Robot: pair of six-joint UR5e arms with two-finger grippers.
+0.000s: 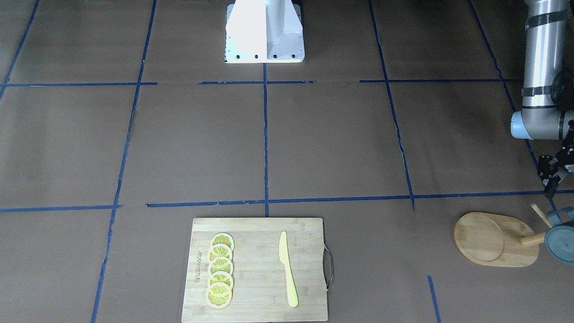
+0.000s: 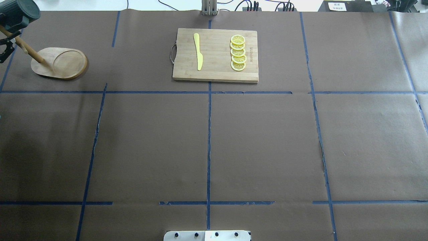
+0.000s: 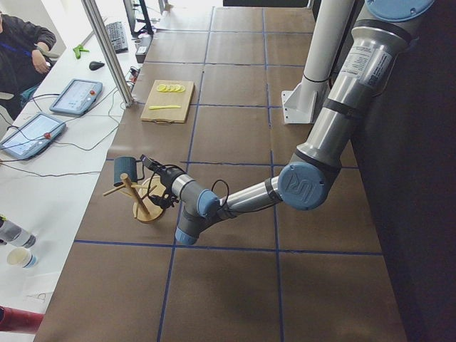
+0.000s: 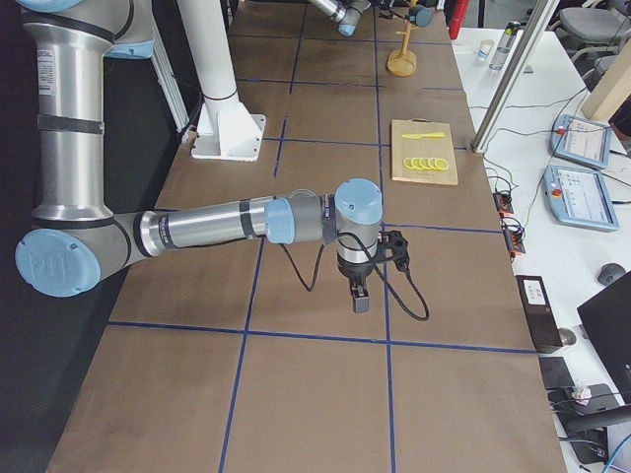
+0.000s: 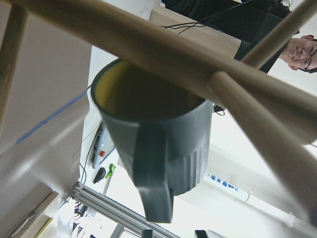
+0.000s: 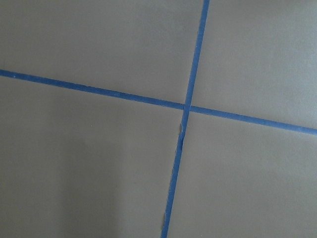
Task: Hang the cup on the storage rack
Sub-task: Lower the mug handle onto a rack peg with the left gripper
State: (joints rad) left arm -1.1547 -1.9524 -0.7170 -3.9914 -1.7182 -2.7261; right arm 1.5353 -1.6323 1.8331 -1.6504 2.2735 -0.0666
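The dark grey-blue cup [image 1: 560, 244] is tipped mouth down at the wooden storage rack [image 1: 489, 240], at the table's far left corner in the overhead view, cup [image 2: 20, 13] above rack base [image 2: 63, 63]. In the left wrist view the cup [image 5: 163, 134] is mouth down, its handle free, with nothing gripping it. My left gripper [image 1: 550, 179] sits just beside the rack post, open and empty; it also shows in the overhead view [image 2: 4, 50]. My right gripper [image 4: 360, 296] points down over bare table far from the rack; I cannot tell whether it is open or shut.
A bamboo cutting board [image 1: 260, 233] with several lemon slices [image 1: 220, 278] and a yellow knife [image 1: 287, 269] lies at the middle of the table's far edge. The robot base [image 1: 264, 31] stands at the near edge. Operators' tablets [image 3: 75, 96] lie beyond the table.
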